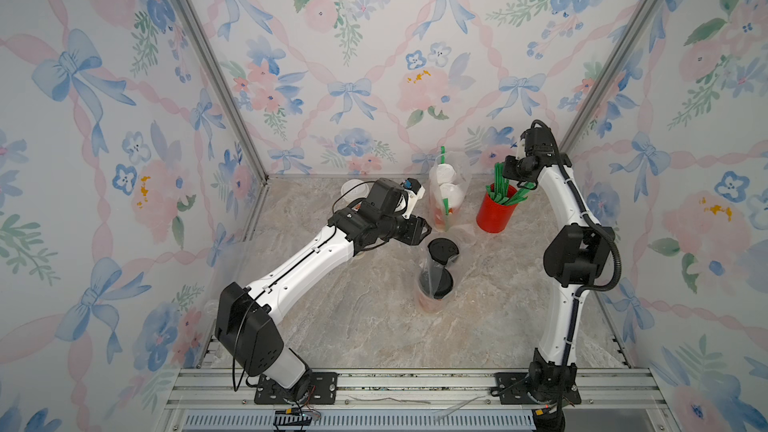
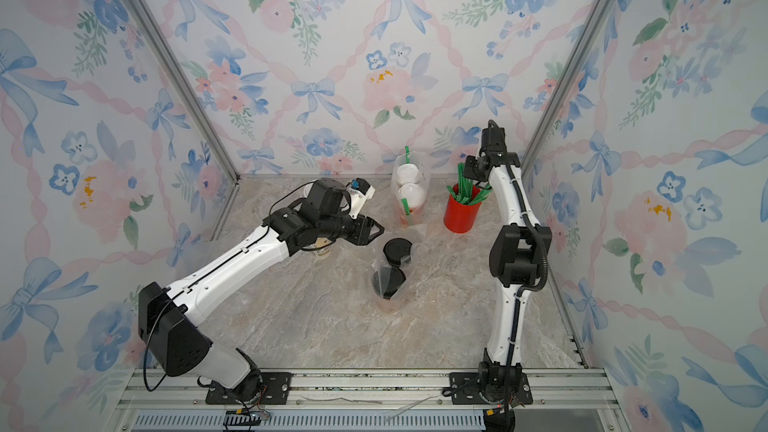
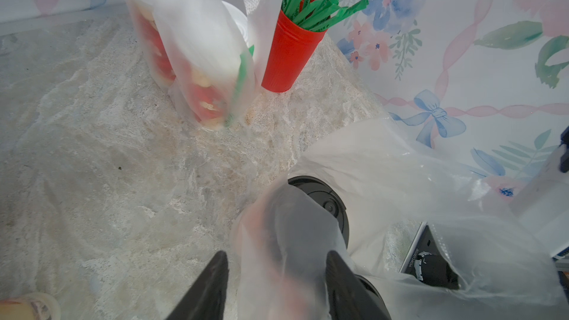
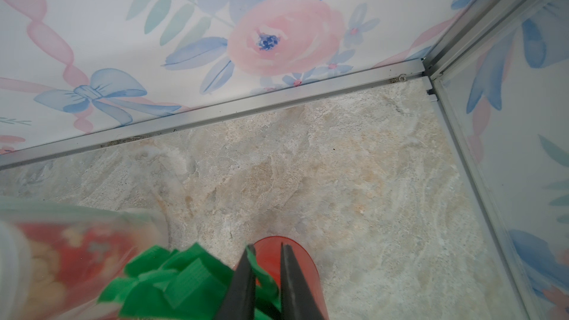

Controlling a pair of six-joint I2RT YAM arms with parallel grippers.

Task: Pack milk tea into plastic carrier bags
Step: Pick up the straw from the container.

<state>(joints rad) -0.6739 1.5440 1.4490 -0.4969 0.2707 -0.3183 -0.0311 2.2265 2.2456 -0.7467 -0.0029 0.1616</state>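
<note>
Right end effector (image 4: 267, 246): jaws a narrow gap apart above the red cup (image 1: 494, 214), a green straw (image 4: 266, 286) in the gap; grip unclear.
Left end effector (image 3: 277, 253): half open, film of the near plastic carrier bag (image 3: 385, 164) hanging between its jaws, unclamped.
Milk tea: two black-lidded cups (image 1: 444, 250) stand in that bag, mid-desk (image 1: 353, 326); two white-lidded cups (image 1: 452, 196) in the far plastic carrier bag (image 1: 462, 178), just left of the red cup.

Red cup (image 1: 494, 214), upright near the back wall, holding green straws (image 1: 505, 195); marble-look tabletop (image 1: 353, 317); floral wallpapered walls (image 1: 353, 56); aluminium frame (image 1: 218, 76).
</note>
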